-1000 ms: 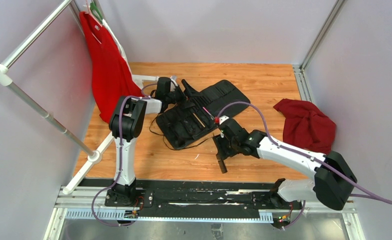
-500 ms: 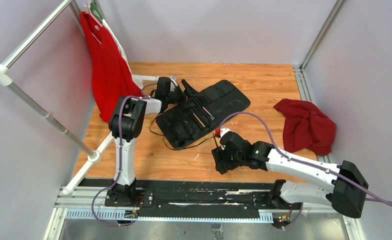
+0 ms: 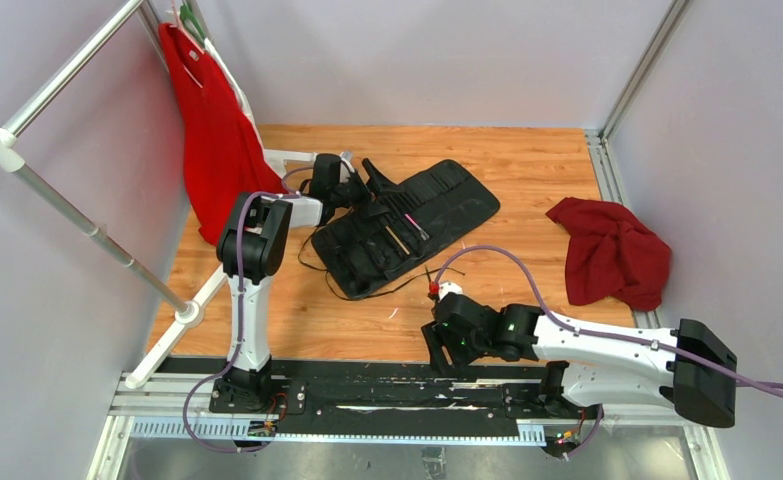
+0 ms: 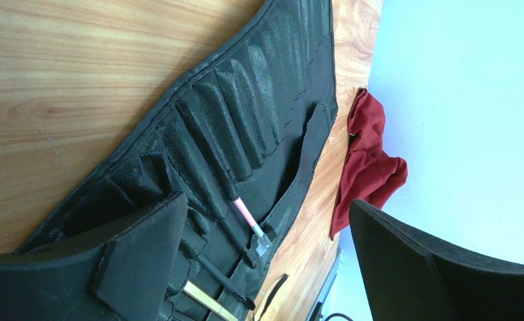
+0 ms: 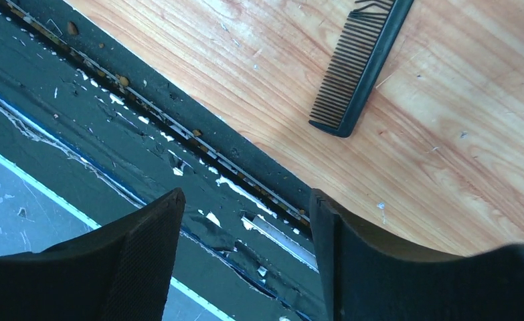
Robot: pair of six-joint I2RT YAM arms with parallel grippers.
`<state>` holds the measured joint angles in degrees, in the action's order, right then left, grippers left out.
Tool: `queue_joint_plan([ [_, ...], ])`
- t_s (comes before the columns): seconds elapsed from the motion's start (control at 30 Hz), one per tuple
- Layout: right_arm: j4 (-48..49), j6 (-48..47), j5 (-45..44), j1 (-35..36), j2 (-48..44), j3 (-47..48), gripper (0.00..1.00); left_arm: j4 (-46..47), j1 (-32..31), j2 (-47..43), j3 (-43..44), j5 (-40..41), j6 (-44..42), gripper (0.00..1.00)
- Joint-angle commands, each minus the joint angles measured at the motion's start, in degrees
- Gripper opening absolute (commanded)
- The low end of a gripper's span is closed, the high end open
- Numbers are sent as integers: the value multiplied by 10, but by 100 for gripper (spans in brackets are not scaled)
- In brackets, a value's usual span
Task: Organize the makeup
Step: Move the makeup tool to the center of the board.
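The makeup brushes [image 4: 245, 215] sit in the slots of the black roll [image 4: 245, 114], which lies unrolled in the middle of the wooden surface [image 3: 527, 160]. We see one pink shaft, a tan one and a few black ones, spread around the middle of the roll.

The left hand [image 4: 267, 200] hangs over the roll with its fingers wide apart and nothing between them. We judge that closing here could pinch the fabric instead of a brush, and a lift would then drag the roll and tip the brushes out. The roll's loose cord could also snag.

The right hand [image 5: 247, 200] is spread open and empty, low over the black rail [image 5: 179, 134] at the surface's near edge. If it goes down from there it meets metal. A black comb [image 5: 363, 63] lies flat on the wood just past the rail, thin enough to slip a grip.

Further out, a dark red cloth [image 3: 612, 250] lies crumpled to the right. A red garment [image 3: 212, 130] hangs from a rack [image 3: 67, 70] on the left, and pale grey walls close the space in.
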<state>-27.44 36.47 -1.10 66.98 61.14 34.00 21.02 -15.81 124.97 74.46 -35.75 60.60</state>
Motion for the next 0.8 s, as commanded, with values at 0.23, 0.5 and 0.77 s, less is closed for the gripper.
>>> queue_joint_plan([
  [0.23, 41, 30, -4, 15, 32, -17, 69, -55, 8, 1, -12, 8, -17, 98],
  [0.5, 57, 28, -3, 15, 52, -24, 69, -56, 8, 2, -10, 7, -17, 98],
  [0.77, 68, 25, -7, 14, 64, -30, 70, -58, 8, 1, -10, 7, -17, 98],
])
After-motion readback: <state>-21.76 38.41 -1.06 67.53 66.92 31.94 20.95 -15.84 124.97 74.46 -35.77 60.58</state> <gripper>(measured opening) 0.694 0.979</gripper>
